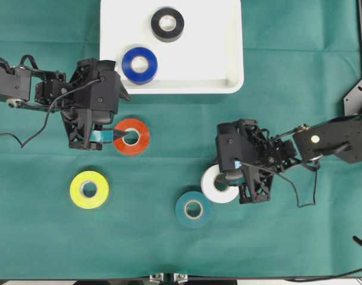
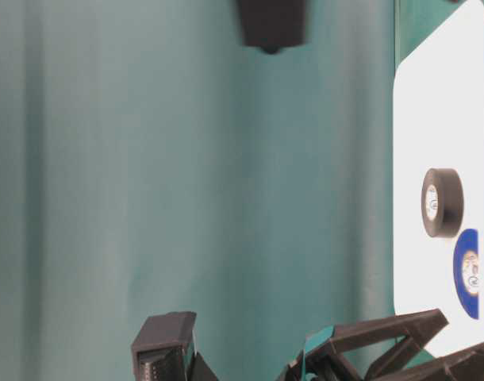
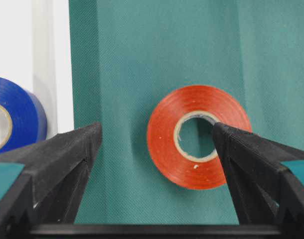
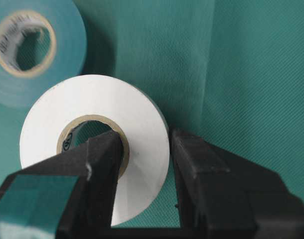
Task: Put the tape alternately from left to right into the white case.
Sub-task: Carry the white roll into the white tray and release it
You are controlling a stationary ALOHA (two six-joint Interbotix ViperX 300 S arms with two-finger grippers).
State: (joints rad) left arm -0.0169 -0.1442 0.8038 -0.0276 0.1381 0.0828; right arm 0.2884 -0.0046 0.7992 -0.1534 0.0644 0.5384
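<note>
Tape rolls lie in several places, and we go through them one by one. In the white case (image 1: 228, 35), at the far edge of the worktop (image 1: 299, 65), we see the black roll (image 1: 167, 24) and the blue roll (image 1: 139, 65), both lying flat and apart from each other. The red-orange roll (image 1: 132, 136) lies flat on the green cloth just in front of the case. Our left gripper (image 3: 154, 149) is at this roll with its jaws wide apart: in the left wrist view one finger (image 3: 67, 154) hangs above the cloth beside the roll, toward the case, and the other finger (image 3: 246, 154) is over the far side of the core hole. The finger toward the case does not touch the roll; we cannot tell if the other finger touches it. The white roll (image 4: 94, 144) lies nearer to the front, and our right gripper (image 4: 142, 169) is clamped on its wall: one jaw is inside the pale core and the other presses on the outer side of the ring. The teal roll (image 1: 194, 209) lies flat just beside the white one, toward the front edge. The yellow roll (image 1: 89, 189) lies on the left side of the cloth, well apart from both grippers.
</note>
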